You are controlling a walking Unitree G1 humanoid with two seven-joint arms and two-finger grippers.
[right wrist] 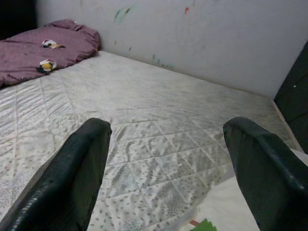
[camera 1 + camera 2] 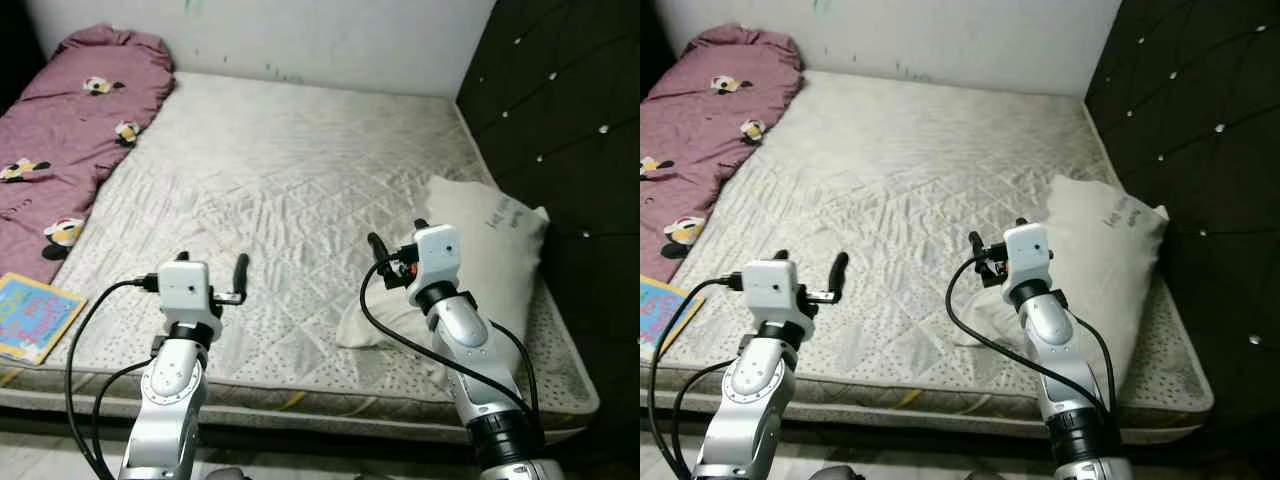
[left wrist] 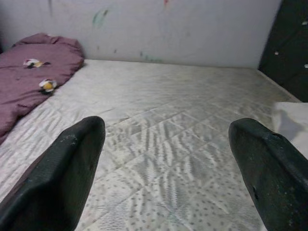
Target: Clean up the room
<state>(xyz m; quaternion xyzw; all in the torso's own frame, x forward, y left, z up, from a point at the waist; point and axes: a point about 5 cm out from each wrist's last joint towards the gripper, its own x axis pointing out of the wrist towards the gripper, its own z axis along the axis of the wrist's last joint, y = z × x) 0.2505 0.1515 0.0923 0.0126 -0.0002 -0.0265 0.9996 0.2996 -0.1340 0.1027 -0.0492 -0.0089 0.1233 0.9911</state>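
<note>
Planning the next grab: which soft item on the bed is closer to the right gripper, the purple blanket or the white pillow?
The white pillow, just beside the right gripper by the dark headboard. The purple blanket lies along the mattress's far left edge.

A quilted, matt cloth mattress point(image 2: 290, 190) carries a soft purple fabric blanket point(image 2: 70, 120) and a glossy book point(image 2: 35, 315).
</note>
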